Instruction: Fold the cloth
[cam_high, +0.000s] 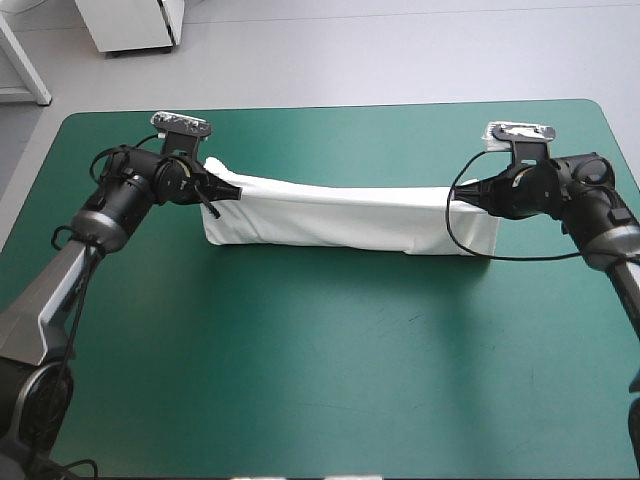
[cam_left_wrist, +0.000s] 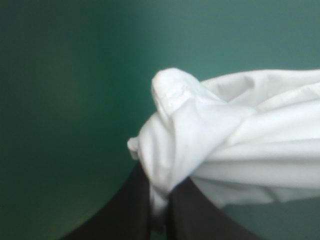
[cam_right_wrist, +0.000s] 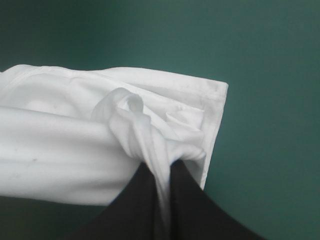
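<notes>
The white T-shirt (cam_high: 340, 215) hangs stretched in a long band between my two grippers, above the far half of the teal-green table; its lower edge looks close to the cover. My left gripper (cam_high: 232, 189) pinches the band's left end, shut on the T-shirt. In the left wrist view the gathered cloth (cam_left_wrist: 200, 135) bulges out from between the black fingers (cam_left_wrist: 125, 210) of that gripper (cam_left_wrist: 159, 197). My right gripper (cam_high: 460, 197) holds the right end. In the right wrist view a twisted fold of the T-shirt (cam_right_wrist: 75, 145) runs down between the fingertips of the right gripper (cam_right_wrist: 162, 175).
The teal-green cover (cam_high: 330, 380) lies bare in front of the T-shirt. A white cabinet (cam_high: 135, 22) stands on the floor beyond the table's far left corner.
</notes>
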